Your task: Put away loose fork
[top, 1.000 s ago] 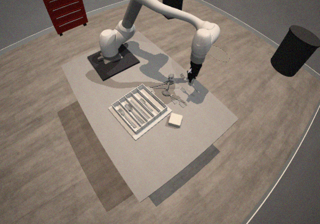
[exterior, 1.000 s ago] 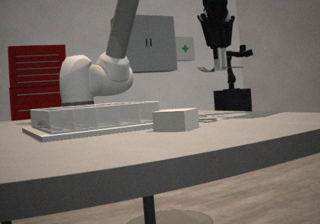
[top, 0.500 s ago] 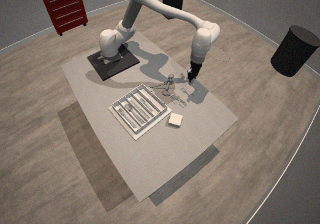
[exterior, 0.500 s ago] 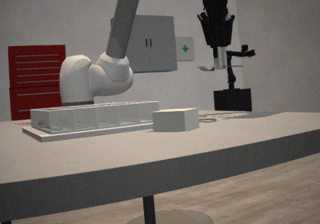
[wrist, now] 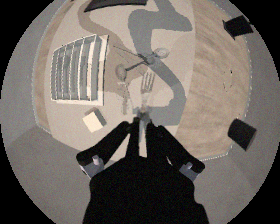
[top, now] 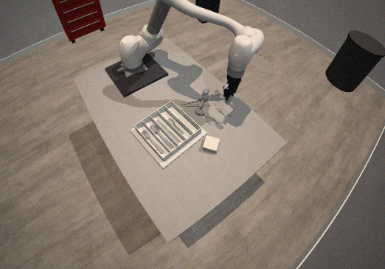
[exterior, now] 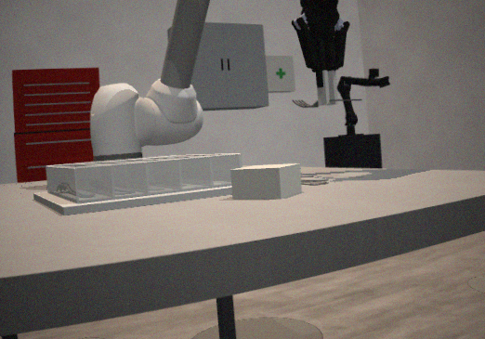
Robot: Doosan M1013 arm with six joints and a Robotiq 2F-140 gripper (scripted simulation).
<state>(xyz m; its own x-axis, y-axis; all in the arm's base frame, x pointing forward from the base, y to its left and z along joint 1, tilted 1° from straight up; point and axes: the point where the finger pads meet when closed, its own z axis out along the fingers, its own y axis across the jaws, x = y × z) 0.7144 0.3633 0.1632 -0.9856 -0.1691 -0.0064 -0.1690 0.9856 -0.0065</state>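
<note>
My gripper (exterior: 325,96) is shut on the loose fork (exterior: 316,103) and holds it level, high above the table. The tines point left in the side view and the handle sticks out to the right. In the overhead view the gripper (top: 228,96) hangs to the right of a pile of loose cutlery (top: 205,107). The white tray (top: 167,132) lies to the left of that pile, with cutlery lying lengthwise in its several long slots. The tray also shows in the side view (exterior: 139,179) and in the wrist view (wrist: 76,70). In the wrist view the fingers hide only a small part of the fork.
A small white box (top: 211,144) sits on the table beside the tray's near right corner; it also shows in the side view (exterior: 266,180). Loose spoons and other cutlery lie between tray and gripper (wrist: 134,75). The arm's base plate (top: 136,75) is behind the tray.
</note>
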